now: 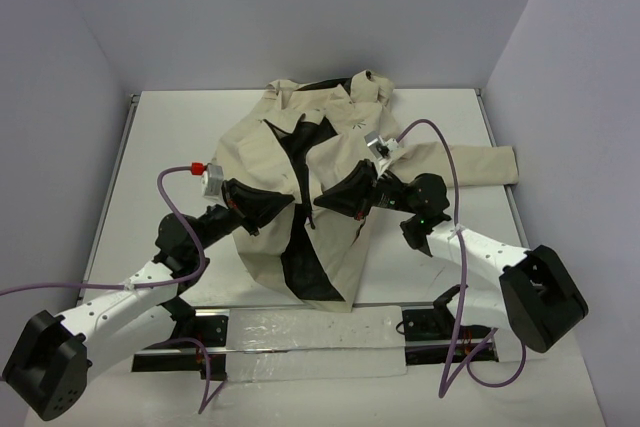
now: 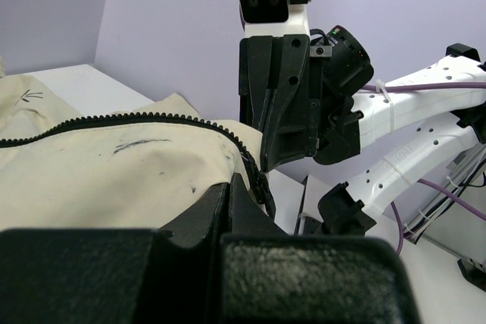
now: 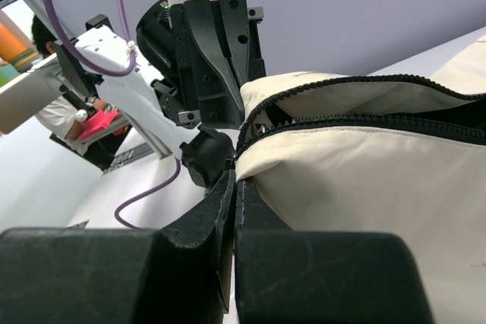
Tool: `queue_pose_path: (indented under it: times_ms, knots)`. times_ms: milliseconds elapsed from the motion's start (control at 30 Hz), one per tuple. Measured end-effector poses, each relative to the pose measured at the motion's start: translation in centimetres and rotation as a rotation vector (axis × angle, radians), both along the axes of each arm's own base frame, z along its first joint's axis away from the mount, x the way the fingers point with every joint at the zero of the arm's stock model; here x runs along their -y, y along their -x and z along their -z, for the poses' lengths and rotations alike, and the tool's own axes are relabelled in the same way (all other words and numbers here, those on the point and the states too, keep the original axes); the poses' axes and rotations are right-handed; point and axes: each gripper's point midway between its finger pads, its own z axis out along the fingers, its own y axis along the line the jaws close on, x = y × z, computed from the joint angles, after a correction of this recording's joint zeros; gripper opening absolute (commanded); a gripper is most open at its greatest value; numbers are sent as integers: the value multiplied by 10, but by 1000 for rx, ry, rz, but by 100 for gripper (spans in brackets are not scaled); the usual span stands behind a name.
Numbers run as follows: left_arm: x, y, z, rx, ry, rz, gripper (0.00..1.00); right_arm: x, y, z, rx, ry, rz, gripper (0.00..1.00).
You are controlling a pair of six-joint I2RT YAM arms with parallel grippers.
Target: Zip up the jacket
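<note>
Two grips on jacket (image 1: 258,142): left end effector (image 1: 280,210), right end effector (image 1: 322,201)

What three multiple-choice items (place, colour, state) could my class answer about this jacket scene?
1. Where does the jacket lie? A on the white table; B on a chair; C on a hanger.
2. What colour is its lining? A red; B black; C green.
3. How are the left gripper and right gripper? A both open; B one open; C both shut on the jacket.
Answers: A, the white tabletop shows around it; B, the open front shows black; C, each wrist view shows closed fingers pinching a zipper edge.
</note>
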Motion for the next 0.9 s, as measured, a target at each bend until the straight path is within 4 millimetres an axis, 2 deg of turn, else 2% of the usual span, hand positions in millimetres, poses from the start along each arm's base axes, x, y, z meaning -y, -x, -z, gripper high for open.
queue_pose_path:
  times_ms: [900]
  knots:
    - [0, 2, 0, 9, -8, -1, 0, -2, 2, -5, -4, -24, -16, 0]
